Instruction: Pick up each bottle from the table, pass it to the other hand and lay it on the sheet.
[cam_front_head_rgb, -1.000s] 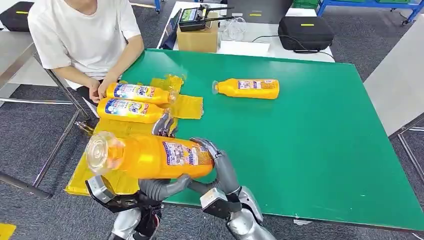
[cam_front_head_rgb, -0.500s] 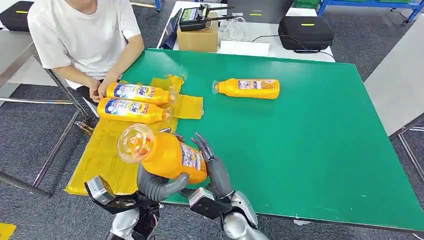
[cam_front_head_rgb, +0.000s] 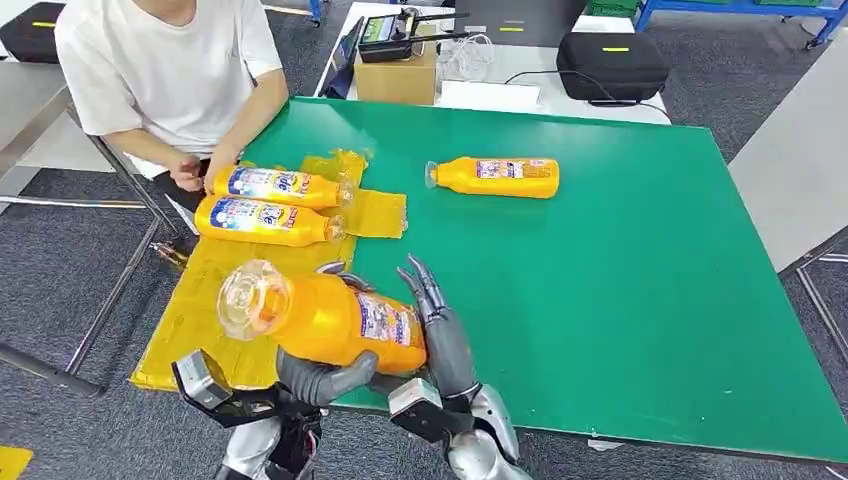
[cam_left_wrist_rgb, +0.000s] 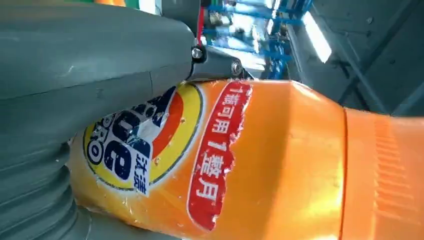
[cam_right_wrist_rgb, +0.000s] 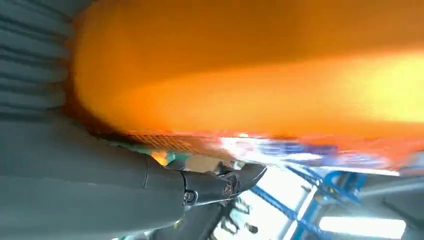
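The orange bottle (cam_front_head_rgb: 325, 317) is lying sideways in the air above the near edge of the green bench (cam_front_head_rgb: 620, 300), its clear cap end pointing toward the yellow sheet (cam_front_head_rgb: 215, 290). The left hand (cam_front_head_rgb: 325, 375) is cradling it from beneath with fingers wrapping its body. The right hand (cam_front_head_rgb: 437, 320) is resting alongside its base end, fingers spread and extended, not clasping it. Two bottles (cam_front_head_rgb: 265, 203) are lying on the sheet; another bottle (cam_front_head_rgb: 495, 177) is lying on the bench, well apart.

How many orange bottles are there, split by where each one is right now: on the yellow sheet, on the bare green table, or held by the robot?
On the yellow sheet: 2, the upper bottle and the lower bottle
On the green table: 1, the far bottle
In the robot's hands: 1, the held bottle
Total: 4
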